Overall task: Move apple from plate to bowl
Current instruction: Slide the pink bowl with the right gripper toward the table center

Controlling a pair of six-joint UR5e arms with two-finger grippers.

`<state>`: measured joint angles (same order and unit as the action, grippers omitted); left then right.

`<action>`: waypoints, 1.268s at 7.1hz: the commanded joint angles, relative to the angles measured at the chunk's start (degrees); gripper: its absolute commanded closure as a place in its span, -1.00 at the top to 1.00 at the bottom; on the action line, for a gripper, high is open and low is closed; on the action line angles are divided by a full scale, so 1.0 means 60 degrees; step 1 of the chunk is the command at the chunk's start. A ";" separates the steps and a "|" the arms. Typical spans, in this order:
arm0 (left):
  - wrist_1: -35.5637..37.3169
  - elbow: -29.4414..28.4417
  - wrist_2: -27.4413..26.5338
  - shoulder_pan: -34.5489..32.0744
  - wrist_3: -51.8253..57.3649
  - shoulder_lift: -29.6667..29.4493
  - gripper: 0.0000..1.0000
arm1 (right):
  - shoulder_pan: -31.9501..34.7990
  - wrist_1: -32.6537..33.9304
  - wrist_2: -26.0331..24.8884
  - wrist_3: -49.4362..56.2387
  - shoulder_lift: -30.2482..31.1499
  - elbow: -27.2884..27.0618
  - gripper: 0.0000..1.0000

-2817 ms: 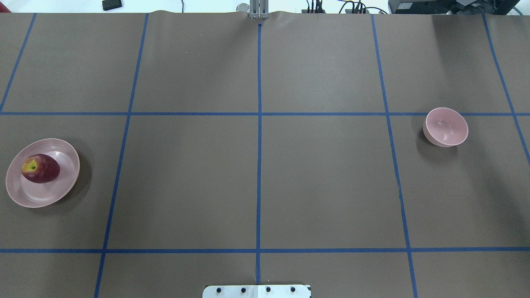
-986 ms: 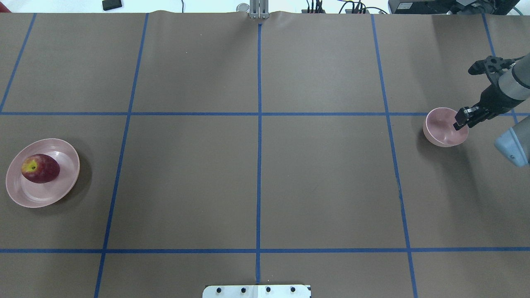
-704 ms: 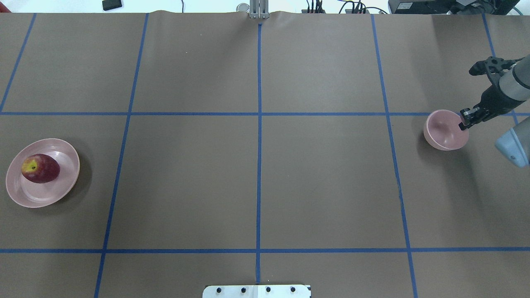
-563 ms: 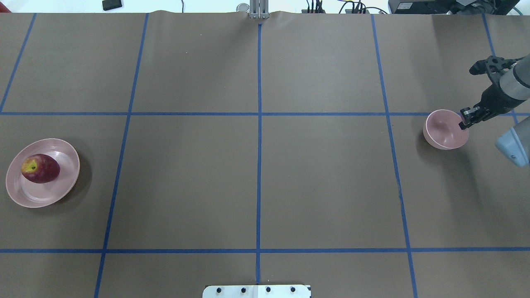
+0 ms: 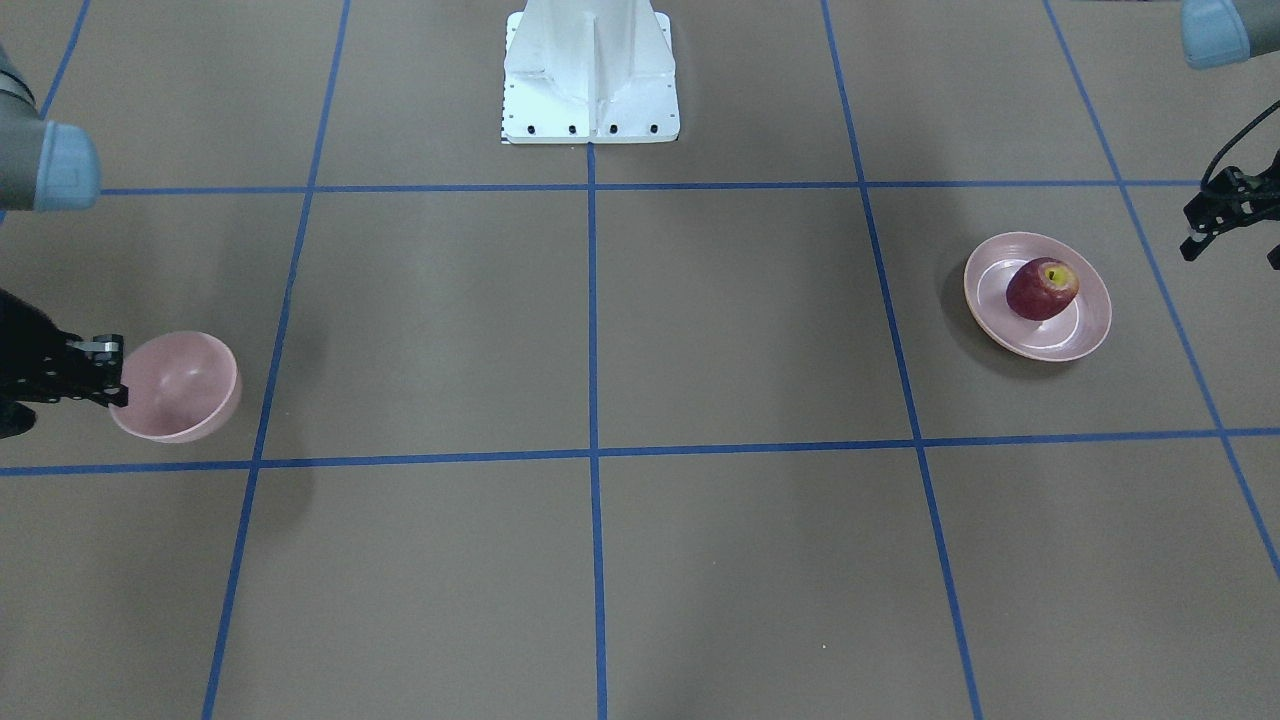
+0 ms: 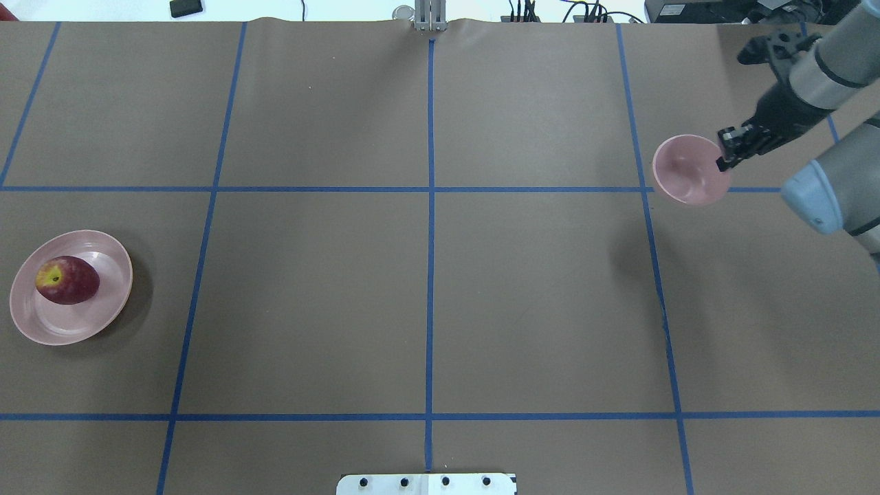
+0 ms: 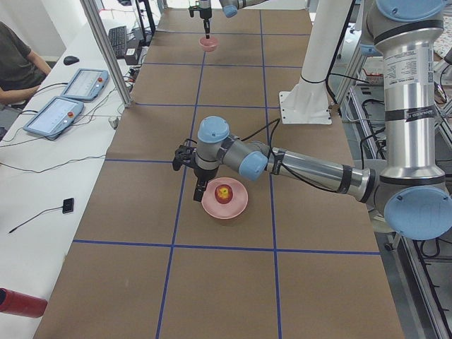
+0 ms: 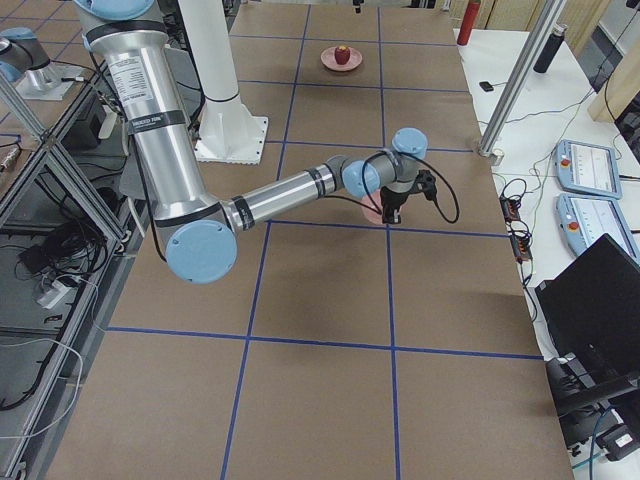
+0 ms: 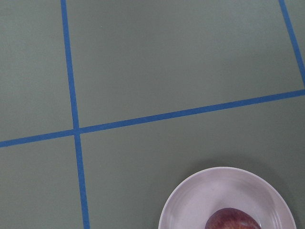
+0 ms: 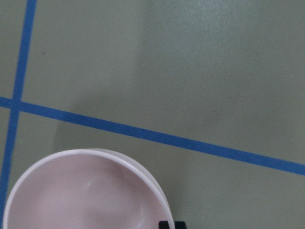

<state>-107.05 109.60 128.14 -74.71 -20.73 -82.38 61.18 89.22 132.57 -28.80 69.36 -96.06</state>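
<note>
Right hand (image 6: 723, 161) is pinched shut on the rim of the small pink bowl (image 6: 687, 172), which looks lifted off the table (image 6: 309, 295) going by its shadow. Way across from it, the left hand (image 5: 1232, 245) hovers beside the plate (image 6: 103, 313), looking open, with the apple (image 6: 67, 280) sitting on that plate. My guess: the bowl's being carried over, so next it needs setting down level near the plate.

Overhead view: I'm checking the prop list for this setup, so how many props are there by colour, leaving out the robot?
Pale pink dishes: 2, the wide shallow pale pink plate and the small deep pale pink bowl
Dark red fruit: 1, the small dark red apple with a yellow patch
Total: 3
</note>
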 commanded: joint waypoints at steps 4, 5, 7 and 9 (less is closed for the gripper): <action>0.0015 -0.0030 0.0014 0.0015 0.0012 0.0062 0.94 | -0.3628 -0.1188 -0.2201 -0.5799 -0.3356 0.1922 -1.00; 0.0044 -0.0015 0.0015 0.0015 0.0012 0.0077 0.94 | -0.3663 -0.2710 -0.2261 -0.6864 -0.3473 0.2657 -1.00; 0.0058 -0.0044 0.0334 0.0015 -0.0003 0.0077 0.94 | -0.3678 -0.2829 -0.2261 -0.7416 -0.3795 0.2796 -1.00; 0.0073 -0.0044 0.0351 0.0015 -0.0003 0.0077 0.95 | -0.3780 -0.2828 -0.2261 -0.7416 -0.4001 0.3351 -1.00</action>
<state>-106.69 109.40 129.98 -74.62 -20.73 -81.92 38.88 72.39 119.02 -72.99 46.14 -77.79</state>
